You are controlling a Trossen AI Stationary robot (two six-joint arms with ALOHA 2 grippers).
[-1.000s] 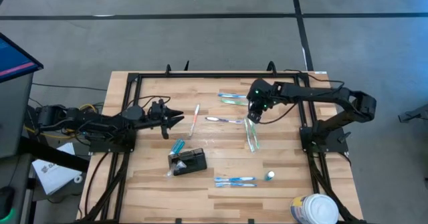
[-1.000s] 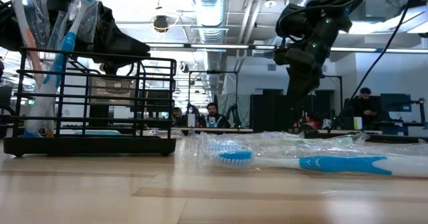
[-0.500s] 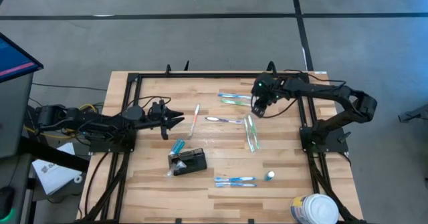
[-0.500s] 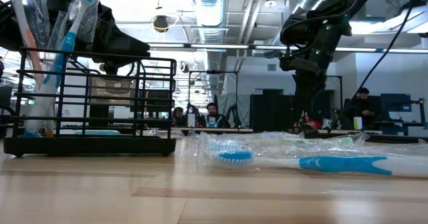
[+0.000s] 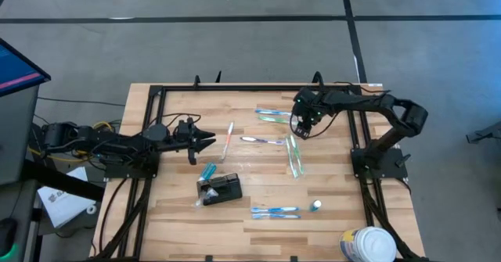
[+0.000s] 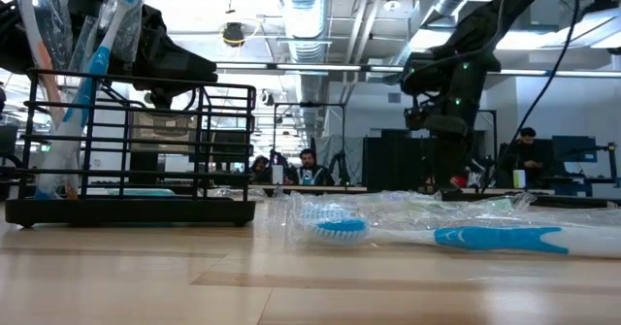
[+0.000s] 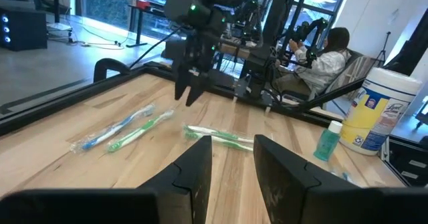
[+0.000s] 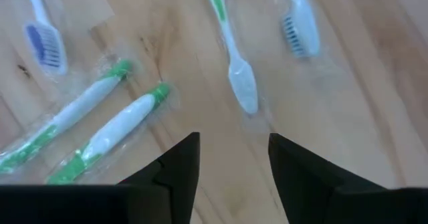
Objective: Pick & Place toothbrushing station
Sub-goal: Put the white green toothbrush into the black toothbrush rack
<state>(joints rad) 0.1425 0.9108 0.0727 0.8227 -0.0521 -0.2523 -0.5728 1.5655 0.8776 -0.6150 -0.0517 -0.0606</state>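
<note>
The toothbrushing station [image 5: 221, 189] is seen on the tabletop [image 5: 180, 215] toward its near edge, left of centre, well apart from both arms. In the low view it shows as a black wire rack on a flat base, with brushes standing in it at one end. It is judged to be light and rigid, so little force should be needed. Its thin bars may slip or twist between the fingers, and the upright brushes could tip it if it is lifted off balance. A hold on the top rail or on one end wall, close to the middle, is judged the safest.

The right gripper [image 5: 302, 129] is held over the wrapped toothbrushes [image 5: 294, 154] at the far right, its fingers [image 8: 177, 164] spread and empty. The left gripper [image 5: 205, 140] is parked at the left side above the bare wood, its fingers [image 7: 194, 167] parted a little, with nothing pinched.
</note>
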